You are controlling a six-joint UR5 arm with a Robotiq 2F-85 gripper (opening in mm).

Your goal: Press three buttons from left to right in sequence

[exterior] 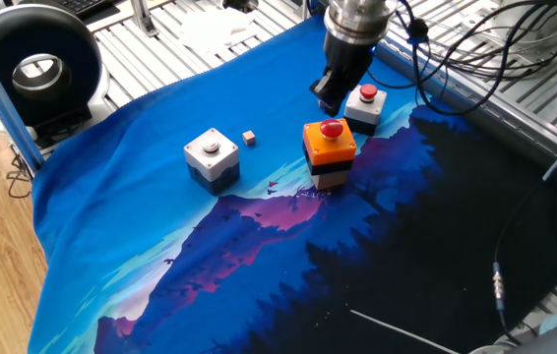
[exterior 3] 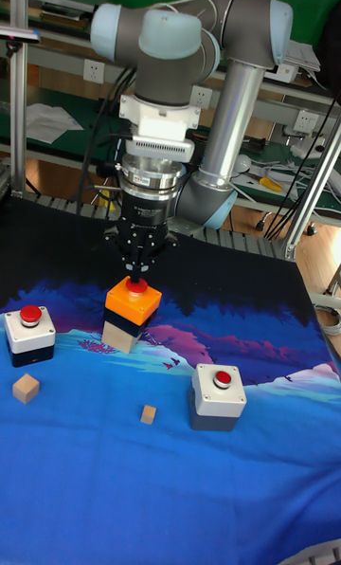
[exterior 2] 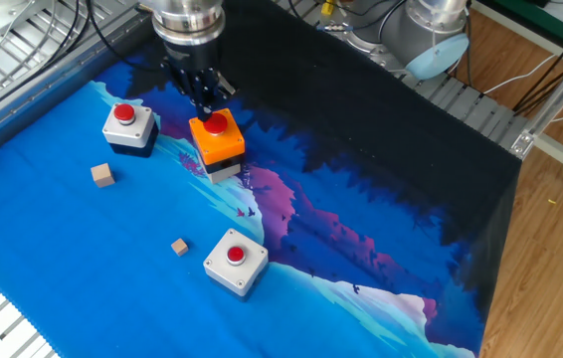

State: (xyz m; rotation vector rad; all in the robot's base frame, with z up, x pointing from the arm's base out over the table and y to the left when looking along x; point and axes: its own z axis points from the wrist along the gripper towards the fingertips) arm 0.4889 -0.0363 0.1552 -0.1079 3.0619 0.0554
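Three buttons stand on the blue cloth. The white-grey box point(exterior: 211, 157) point(exterior 2: 235, 261) point(exterior 3: 218, 392) carries a small round button. In the middle is the taller orange-topped box point(exterior: 329, 147) point(exterior 2: 216, 140) point(exterior 3: 132, 305) with a red mushroom button. The small white box point(exterior: 365, 106) point(exterior 2: 129, 124) point(exterior 3: 28, 332) has a red button. My gripper point(exterior: 327, 95) point(exterior 2: 208, 105) point(exterior 3: 139, 277) hangs straight over the mushroom button, fingertips shut together to a point. I cannot tell whether the tips touch the button or sit just above it.
Two tiny tan wooden cubes lie on the cloth, one point(exterior 2: 102, 175) point(exterior 3: 26, 388) near the small white box, the other point(exterior: 249, 138) point(exterior 2: 179, 246) point(exterior 3: 148, 414) near the white-grey box. Metal slatted table edges and cables point(exterior: 475, 49) surround the cloth.
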